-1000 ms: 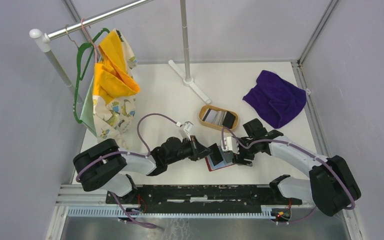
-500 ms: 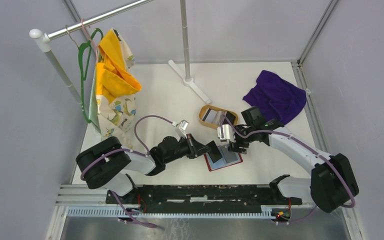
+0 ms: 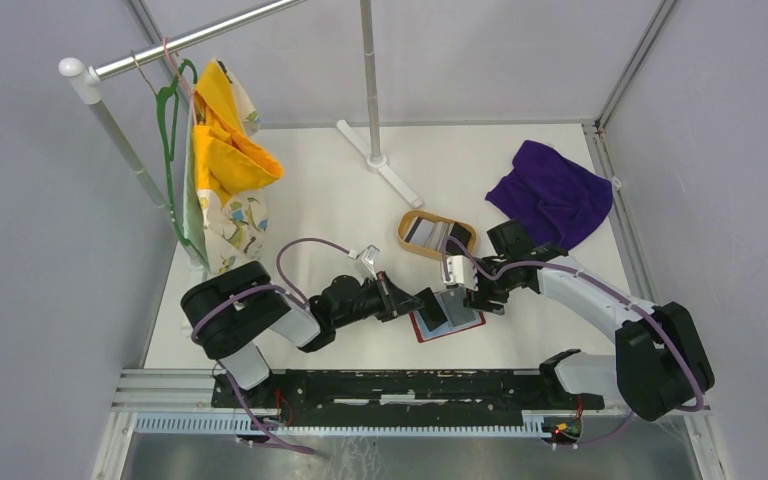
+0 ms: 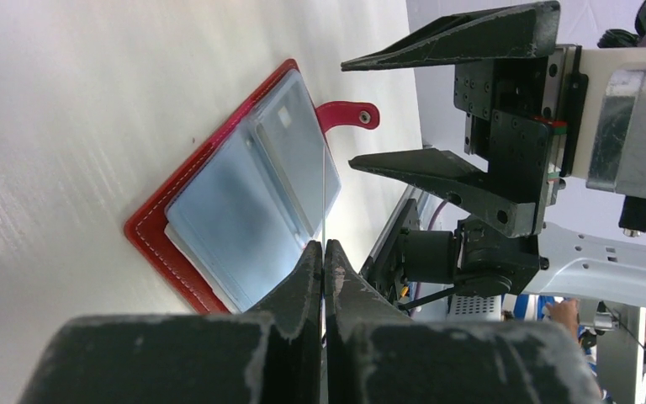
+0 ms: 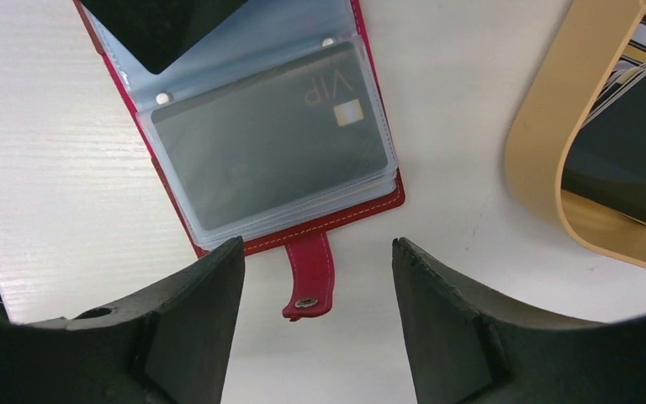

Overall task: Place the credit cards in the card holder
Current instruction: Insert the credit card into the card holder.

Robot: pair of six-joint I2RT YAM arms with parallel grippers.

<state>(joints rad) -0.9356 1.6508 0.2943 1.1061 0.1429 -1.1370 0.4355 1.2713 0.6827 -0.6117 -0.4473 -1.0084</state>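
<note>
Card holder: the red card holder (image 3: 448, 318) lay open and flat on the white counter (image 3: 330, 200), between your two arms and near the front edge.
Pockets: its clear sleeves faced up, and the top sleeve on the tab side held a dark card marked VIP (image 5: 269, 143).
Snap tab: the red snap tab (image 5: 307, 282) was unfastened and lay flat on the counter, pointing away from the holder.
Left end effector: your left end effector (image 4: 324, 248) was clamped on a black credit card (image 5: 164, 25), held by one edge and seen as a thin line from its own wrist camera.
Held card: it was poised over the half of the holder away from the tab; you could not tell whether its edge touched a sleeve.
Right end effector: your right end effector (image 5: 315, 248) had its fingers spread apart with nothing between them, above the tab edge of the holder.
Tray: the tan oval tray (image 5: 547, 143) sat just beyond the holder, apart from it.
Remaining cards: more credit cards (image 3: 430, 232), dark and pale, lay inside the tray.
Cloth: a purple cloth (image 3: 550, 195) lay crumpled at the far right of the counter.
</note>
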